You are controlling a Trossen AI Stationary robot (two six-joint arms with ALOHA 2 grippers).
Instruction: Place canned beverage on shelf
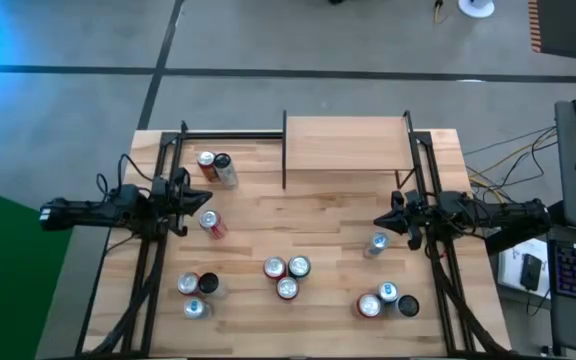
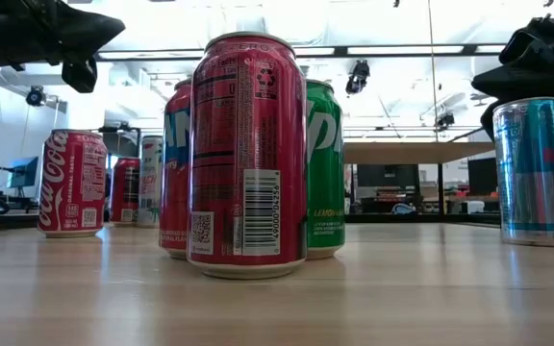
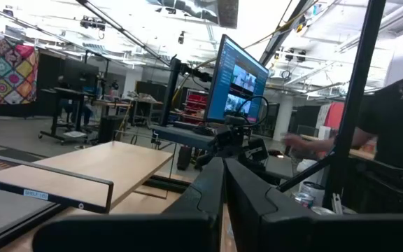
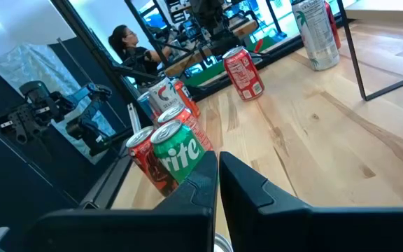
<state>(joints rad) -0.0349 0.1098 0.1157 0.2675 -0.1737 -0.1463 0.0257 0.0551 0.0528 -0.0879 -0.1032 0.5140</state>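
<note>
The light-wood shelf (image 1: 348, 143) stands on thin black uprights at the table's far edge; it also shows in the low view (image 2: 421, 152). Several cans stand on the tabletop. A slim blue can (image 1: 377, 243) stands just near-left of my right gripper (image 1: 383, 220), which is shut and empty above the table's right side. A red can (image 1: 211, 224) sits just to the near right of my left gripper (image 1: 190, 200), which is shut and empty at the table's left side. Three cans (image 1: 286, 275) stand grouped at the table's middle, a green one (image 4: 180, 150) among them.
Two cans (image 1: 215, 168) stand at the far left beside the shelf. Can groups stand near left (image 1: 196, 290) and near right (image 1: 386, 300). Black frame rails (image 1: 148, 260) run along both table sides. A person (image 3: 390, 133) is beyond the table's right side.
</note>
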